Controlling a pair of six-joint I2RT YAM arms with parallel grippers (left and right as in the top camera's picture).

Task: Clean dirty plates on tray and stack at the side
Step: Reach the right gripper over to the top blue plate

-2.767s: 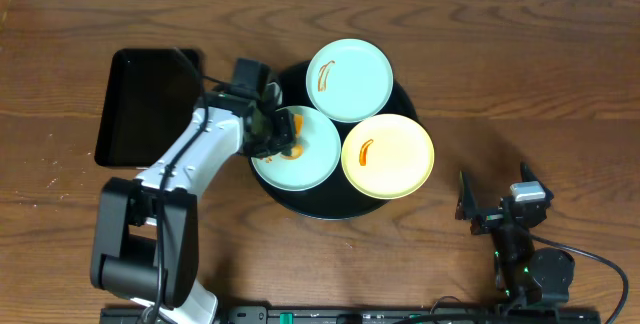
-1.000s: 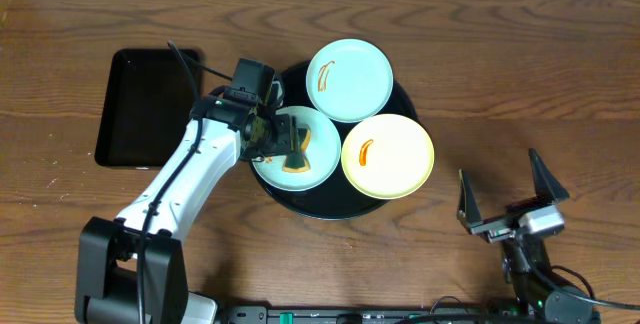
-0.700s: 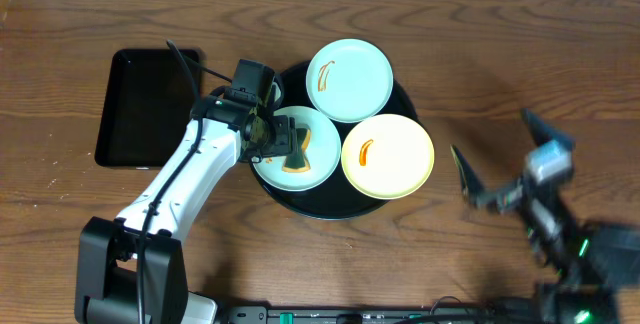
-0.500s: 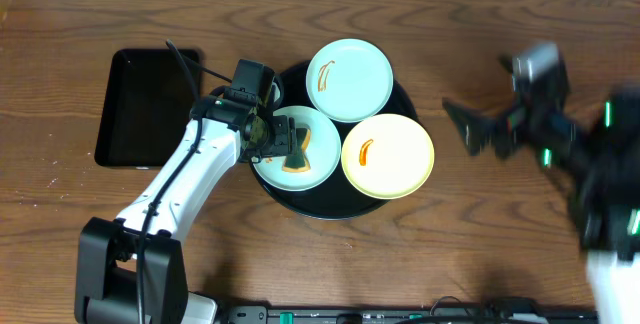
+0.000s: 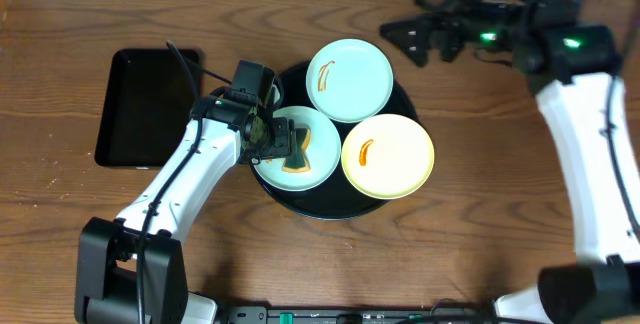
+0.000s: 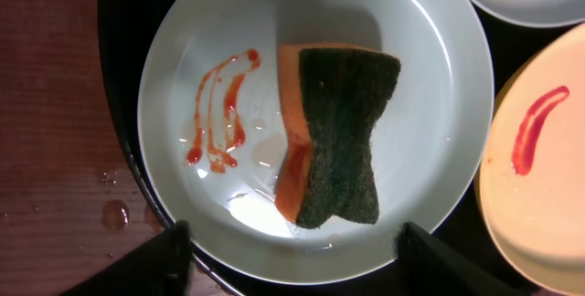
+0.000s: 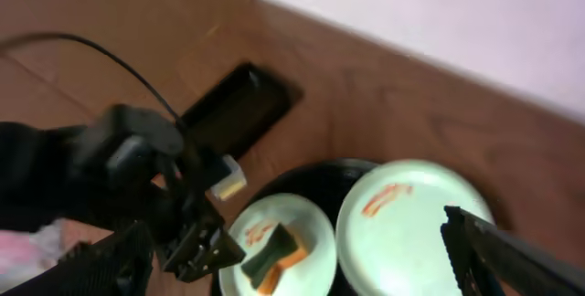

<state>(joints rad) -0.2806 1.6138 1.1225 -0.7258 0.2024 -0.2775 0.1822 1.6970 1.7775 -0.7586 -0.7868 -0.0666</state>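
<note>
Three dirty plates sit on the round black tray (image 5: 322, 211): a mint one (image 5: 349, 79) at the back, a yellow one (image 5: 388, 156) at the right, and a mint one (image 5: 312, 169) at the left, each with an orange-red smear. An orange sponge with a dark green scouring face (image 6: 338, 145) lies on the left plate (image 6: 228, 40) beside its smear (image 6: 219, 109). My left gripper (image 6: 292, 269) hovers over this plate, open, with its fingertips (image 6: 169, 259) clear of the sponge. My right gripper (image 5: 412, 26) is raised beyond the tray's far right, open and empty.
A smaller rectangular black tray (image 5: 145, 107) lies left of the round tray, with a cable across its corner. Water drops (image 6: 114, 214) sit on the wood by the round tray's left rim. The right wrist view looks down on the left arm (image 7: 119, 168) and the plates (image 7: 416, 218).
My right arm has lifted from the table's near right and swung up to the far side, above the tray's far right. The left jaws have widened, leaving the sponge lying on the plate.
</note>
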